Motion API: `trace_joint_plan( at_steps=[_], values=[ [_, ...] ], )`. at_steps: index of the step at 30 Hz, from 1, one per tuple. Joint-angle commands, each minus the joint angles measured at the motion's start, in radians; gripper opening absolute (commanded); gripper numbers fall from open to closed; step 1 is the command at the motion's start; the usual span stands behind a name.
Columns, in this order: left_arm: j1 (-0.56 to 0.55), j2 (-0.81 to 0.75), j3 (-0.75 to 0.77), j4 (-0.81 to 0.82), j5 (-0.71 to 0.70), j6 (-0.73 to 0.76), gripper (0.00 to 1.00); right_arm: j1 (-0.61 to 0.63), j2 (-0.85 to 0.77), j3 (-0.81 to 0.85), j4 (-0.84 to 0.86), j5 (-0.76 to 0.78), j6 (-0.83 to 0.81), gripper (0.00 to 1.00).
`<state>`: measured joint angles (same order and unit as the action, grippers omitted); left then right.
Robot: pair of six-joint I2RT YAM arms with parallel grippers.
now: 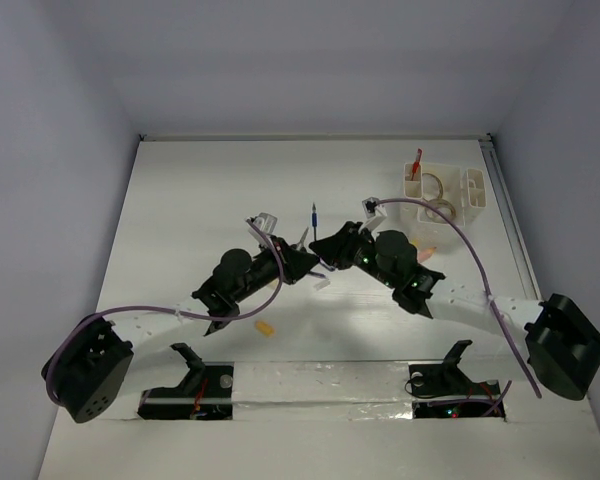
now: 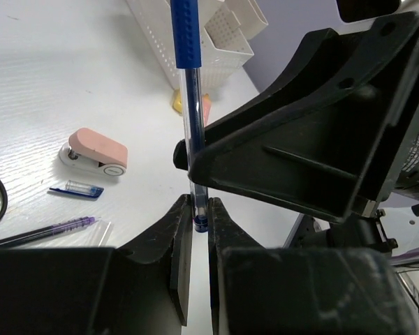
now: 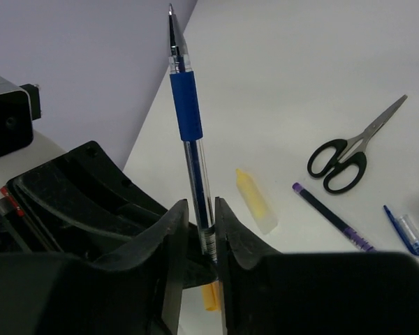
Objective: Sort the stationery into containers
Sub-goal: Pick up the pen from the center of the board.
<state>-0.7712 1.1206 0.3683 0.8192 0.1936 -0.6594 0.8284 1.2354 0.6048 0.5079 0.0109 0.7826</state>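
My left fingers (image 2: pixel 178 244) are clamping the blue pen (image 3: pixel 187 105) by its tail mid-desk. Right fingers (image 3: pixel 169 237) are hugging the barrel, can't tell how tightly. The organiser (image 1: pixel 477 190) is sitting in the far-right corner, nearer my right arm.

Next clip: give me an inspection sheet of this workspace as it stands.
Surface: white table, no marks seen.
Job's things: blue pen between both grippers; white organiser at far right holds tape rolls and red pen; scissors, purple pen, yellow block, pink stapler lie loose.
Clutter: nothing seen.
Grippers: left gripper shut on the blue pen's end; right gripper flanks its barrel, grip unclear.
Cables: purple cable along each arm.
Surroundings: plain walls.
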Motion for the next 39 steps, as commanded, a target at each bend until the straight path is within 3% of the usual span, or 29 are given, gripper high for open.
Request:
trace_joint_plan(
  at_steps=[1,2,3,15,18,19,20,21,23,24,27,32,39],
  values=[
    [-0.005,-0.031,0.018,0.054,0.033,0.047,0.00,0.014,-0.054,0.022,-0.006,0.021,-0.043,0.34],
    [-0.005,-0.039,0.006,0.054,0.061,0.050,0.00,0.014,-0.062,0.044,-0.022,0.038,-0.055,0.41],
    [-0.005,-0.044,0.001,0.055,0.079,0.055,0.00,0.014,-0.066,0.056,-0.054,0.040,-0.066,0.42],
    [-0.005,-0.134,-0.022,-0.089,0.165,0.141,0.00,-0.005,-0.040,0.162,-0.137,0.049,-0.146,0.43],
    [-0.005,-0.148,-0.028,-0.098,0.167,0.145,0.00,-0.005,-0.031,0.179,-0.158,0.054,-0.152,0.28],
    [-0.005,-0.151,-0.028,-0.097,0.167,0.147,0.00,-0.005,-0.028,0.184,-0.163,0.054,-0.152,0.21],
    [-0.005,-0.154,-0.028,-0.098,0.167,0.147,0.00,-0.005,-0.027,0.181,-0.164,0.051,-0.152,0.08],
    [-0.005,-0.157,-0.028,-0.098,0.165,0.147,0.00,-0.005,-0.027,0.174,-0.160,0.047,-0.148,0.04],
    [-0.005,-0.163,-0.026,-0.091,0.153,0.142,0.19,-0.005,-0.028,0.152,-0.148,0.029,-0.140,0.01],
    [-0.005,-0.165,-0.023,-0.083,0.152,0.141,0.35,-0.005,-0.027,0.142,-0.140,0.023,-0.135,0.00],
    [-0.005,-0.156,-0.016,-0.046,0.142,0.132,0.44,-0.005,-0.024,0.096,-0.091,-0.003,-0.103,0.00],
    [-0.005,-0.091,0.012,0.012,0.148,0.116,0.40,-0.005,-0.022,0.050,-0.011,-0.052,-0.056,0.00],
    [-0.005,-0.033,0.021,0.060,0.129,0.096,0.20,-0.005,-0.019,0.046,0.012,-0.078,-0.043,0.00]
  ],
)
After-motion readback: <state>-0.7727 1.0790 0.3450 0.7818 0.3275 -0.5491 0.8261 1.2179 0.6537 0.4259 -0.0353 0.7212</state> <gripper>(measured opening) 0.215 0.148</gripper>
